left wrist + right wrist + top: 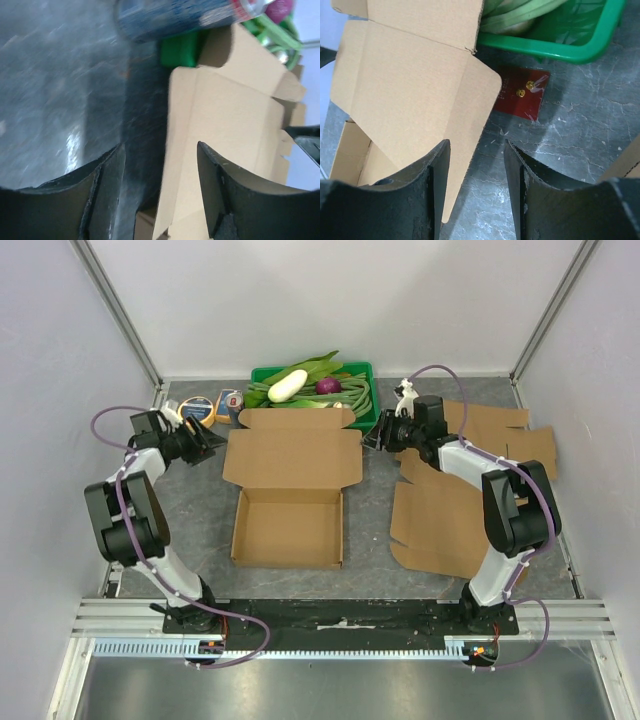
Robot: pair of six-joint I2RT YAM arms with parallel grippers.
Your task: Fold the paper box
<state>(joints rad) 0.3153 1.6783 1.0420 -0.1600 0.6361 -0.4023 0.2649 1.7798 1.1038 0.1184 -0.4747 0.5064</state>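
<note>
Cardboard dead centre on the grey table [370, 530]: paper box [288, 528] with its tray facing up, lid [292, 455] laid open toward the green basket [365, 370] of vegetables. Left gripper [205, 443] just short of the lid's left edge, fingers [105, 200] spread, nothing in the gap yet. Right gripper [375, 437] mirrored at the rounded right flap [470, 100], fingers [530, 200] apart too, flap corner between them; touching a pad or not, hard to call. Flat cardboard sheets [440, 520] off to the right.
</note>
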